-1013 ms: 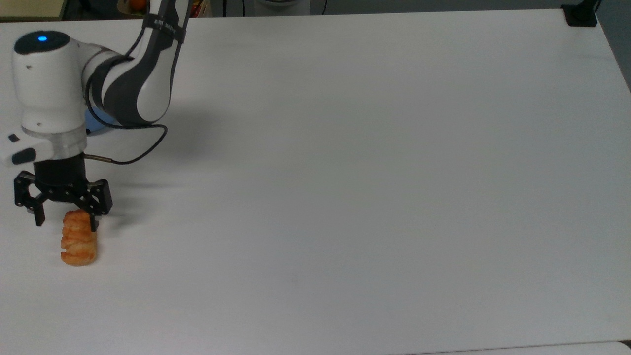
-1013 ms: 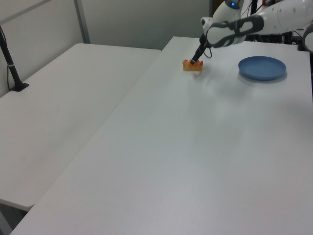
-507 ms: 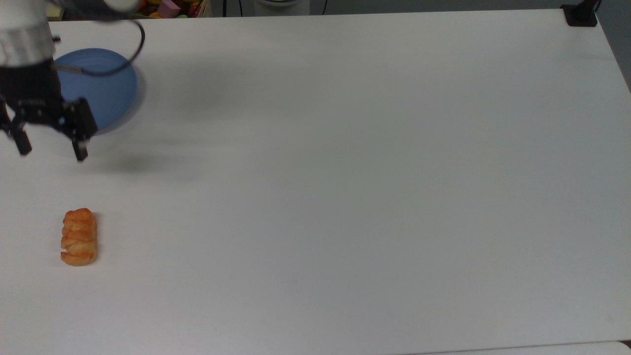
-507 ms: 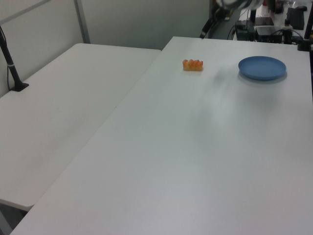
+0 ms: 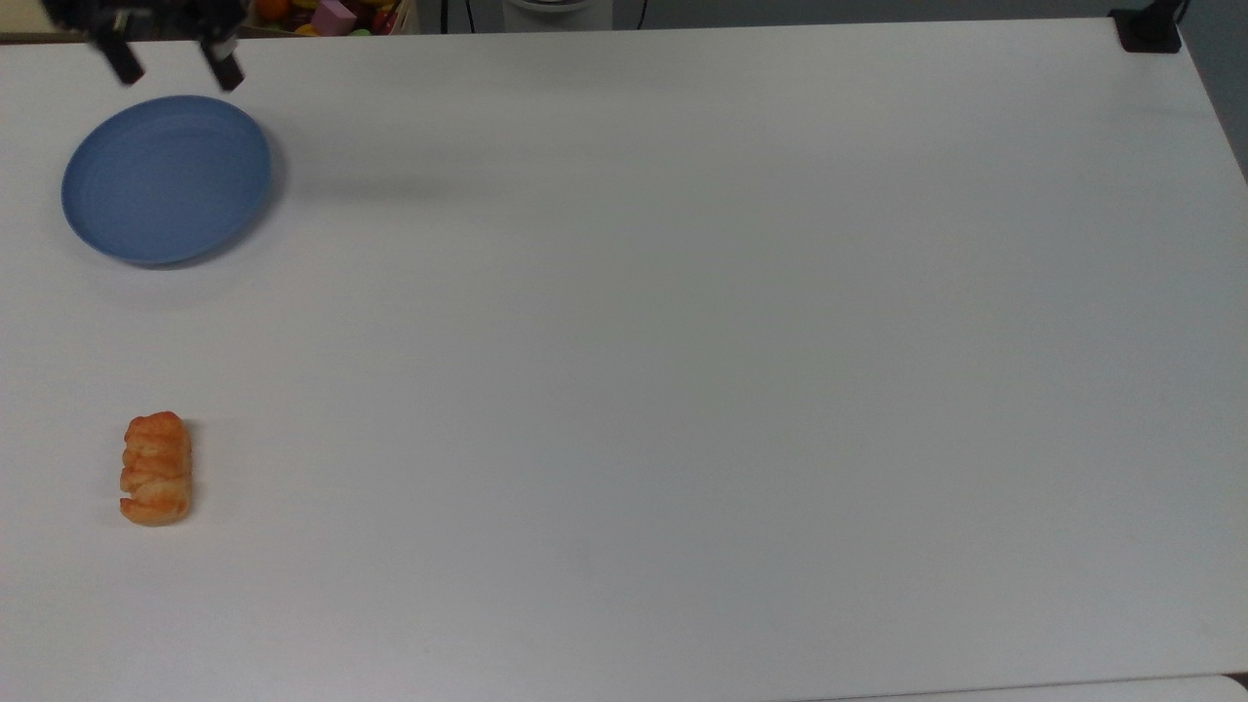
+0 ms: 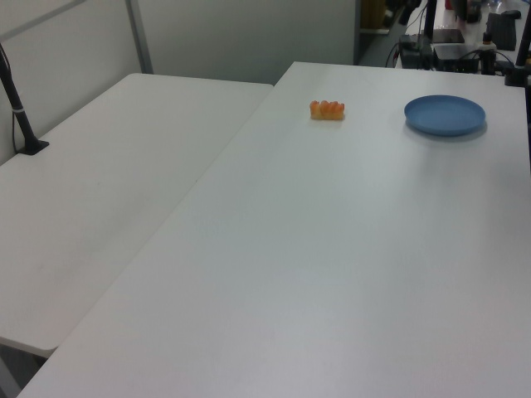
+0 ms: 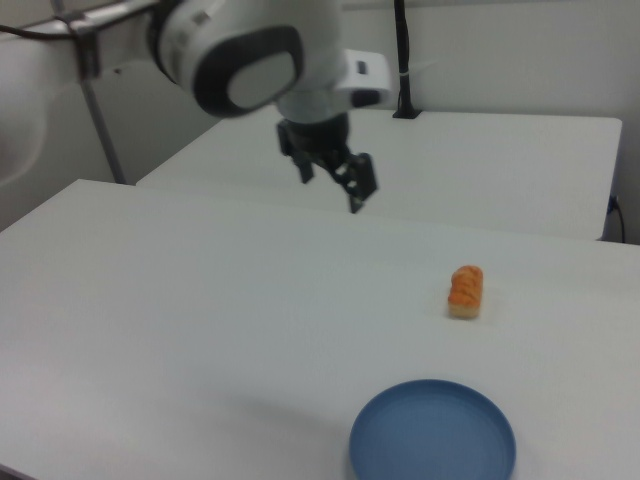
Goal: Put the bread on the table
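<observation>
Nearest you in the top view, the bread [image 5: 156,469] lies flat on the white counter [image 5: 682,390], close to the top view's left edge, with its long side running toward and away from you. Nothing touches it. In the left view the bread [image 6: 327,109] sits toward the far end of the counter [image 6: 332,249], and in the right view the bread [image 7: 465,291] rests alone on the bare counter [image 7: 200,290].

Farther back in the top view, the blue plate [image 5: 167,178] sits on the counter, well apart from the bread and holding nothing. In the left view the plate [image 6: 445,114] is toward the left view's right of the bread; in the right view the plate [image 7: 432,433] is the closer of the two.

Farthest off, the jaws [image 5: 173,56] hang just beyond the plate's far rim at the top view's upper edge, spread apart and gripping nothing. In the right view the jaws [image 7: 334,178] hover above the counter, seemingly well clear of the bread, though their height is hard to judge.
</observation>
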